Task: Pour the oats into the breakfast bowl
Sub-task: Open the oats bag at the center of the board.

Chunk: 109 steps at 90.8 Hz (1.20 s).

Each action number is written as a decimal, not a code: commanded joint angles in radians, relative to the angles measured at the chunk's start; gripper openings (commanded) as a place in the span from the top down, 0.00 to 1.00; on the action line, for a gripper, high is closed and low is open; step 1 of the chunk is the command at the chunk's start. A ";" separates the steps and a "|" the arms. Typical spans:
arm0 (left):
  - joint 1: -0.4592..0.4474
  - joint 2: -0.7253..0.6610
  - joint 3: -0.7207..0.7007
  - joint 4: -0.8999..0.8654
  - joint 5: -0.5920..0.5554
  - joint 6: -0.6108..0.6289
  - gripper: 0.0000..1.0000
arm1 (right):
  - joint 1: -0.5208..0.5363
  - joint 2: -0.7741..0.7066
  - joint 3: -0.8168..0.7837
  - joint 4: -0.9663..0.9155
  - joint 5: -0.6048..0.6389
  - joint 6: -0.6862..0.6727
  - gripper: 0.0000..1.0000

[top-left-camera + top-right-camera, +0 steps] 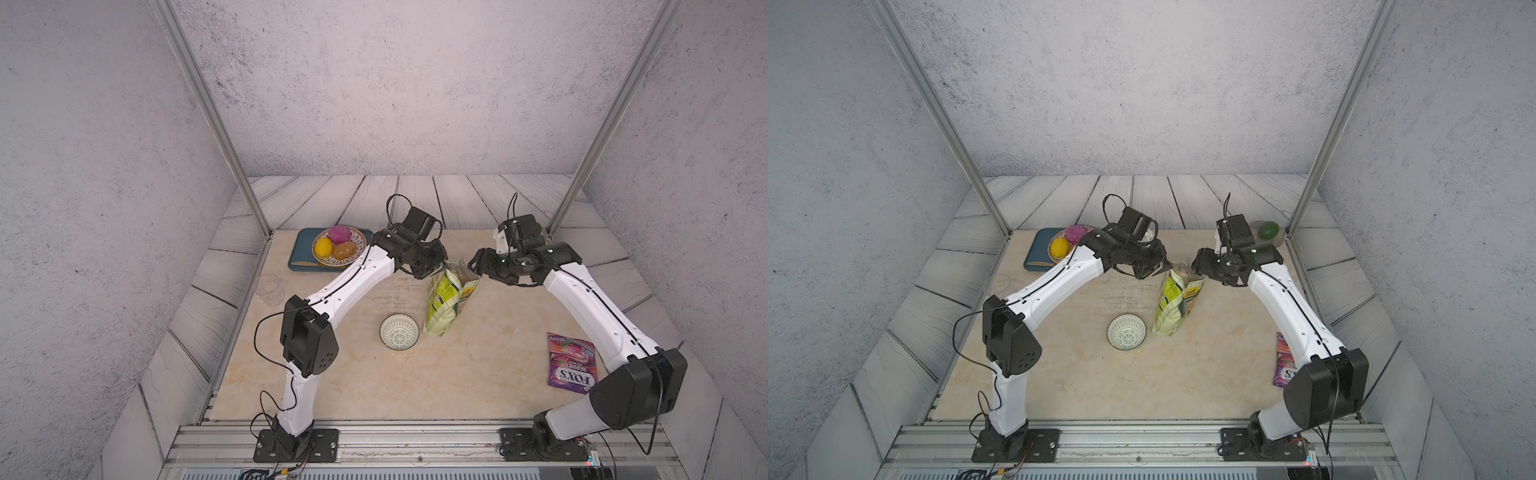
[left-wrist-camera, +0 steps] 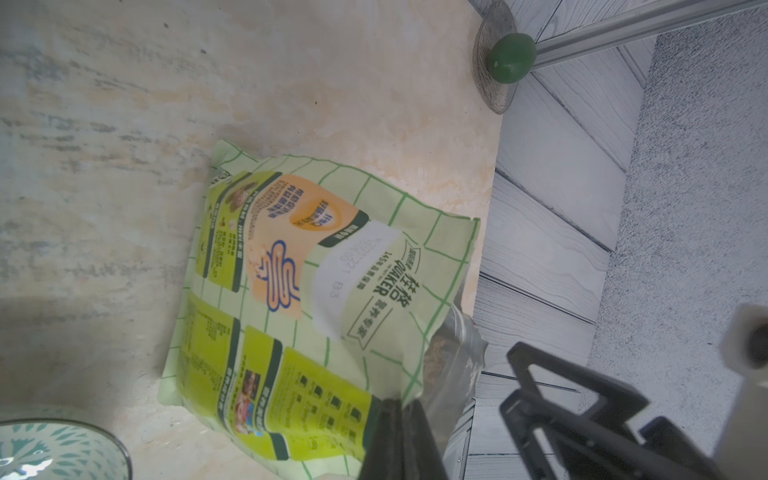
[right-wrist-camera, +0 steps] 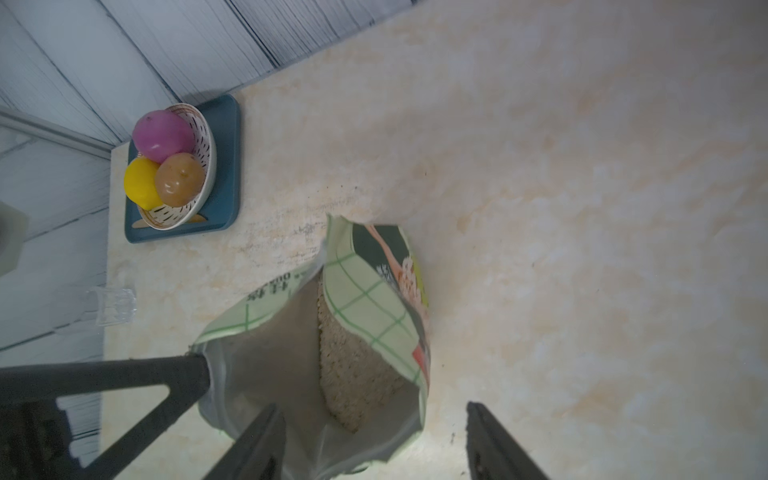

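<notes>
The left claw is pinched tight on the top rim of the lime-green pouch. In the left wrist view its dark fingers press together over that edge. The pouch stands upright on the table with its mouth gaping. The right claw is spread wide and grips nothing. One finger sits over the pouch's mouth and the other over bare table, with the pouch's near rim between them; I cannot tell whether the inner finger brushes the lining. The oats, pale flakes, lie inside the pouch just under the right claw. The pouch's panel reads QUAKER in dark capitals beside large Chinese characters. A faint stamp on the white patch and the smaller print are too blurred to read. The breakfast bowl stands on the table toward the base from the left claw, just beside the pouch's foot and apart from it. Bare table runs on from the bowl to the base rail. A purple bag printed FOX'S and BERRIES lies flat well back from the right claw, beside that arm. Beyond the left claw, at the table's far corner, a blue tray carries a fruit dish, close to the forearm. A clear glass stands at the table's edge on that side. Beyond the right claw a lime rests by the metal post.
</notes>
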<state>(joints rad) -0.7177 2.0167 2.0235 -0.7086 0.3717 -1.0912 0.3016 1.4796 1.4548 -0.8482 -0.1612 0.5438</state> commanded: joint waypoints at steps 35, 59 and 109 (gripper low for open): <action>0.001 -0.056 -0.050 0.082 0.023 0.029 1.00 | -0.001 0.133 0.074 -0.073 0.036 -0.030 0.33; 0.017 -0.065 -0.013 -0.039 0.012 0.148 0.58 | -0.002 0.178 0.093 -0.076 0.087 -0.086 0.98; 0.032 0.049 0.181 -0.335 0.004 0.510 0.30 | -0.005 0.148 0.153 0.049 -0.149 -0.096 1.00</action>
<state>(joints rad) -0.6891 2.0109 2.1681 -0.9611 0.3729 -0.6643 0.3023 1.6516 1.5490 -0.8574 -0.2523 0.4664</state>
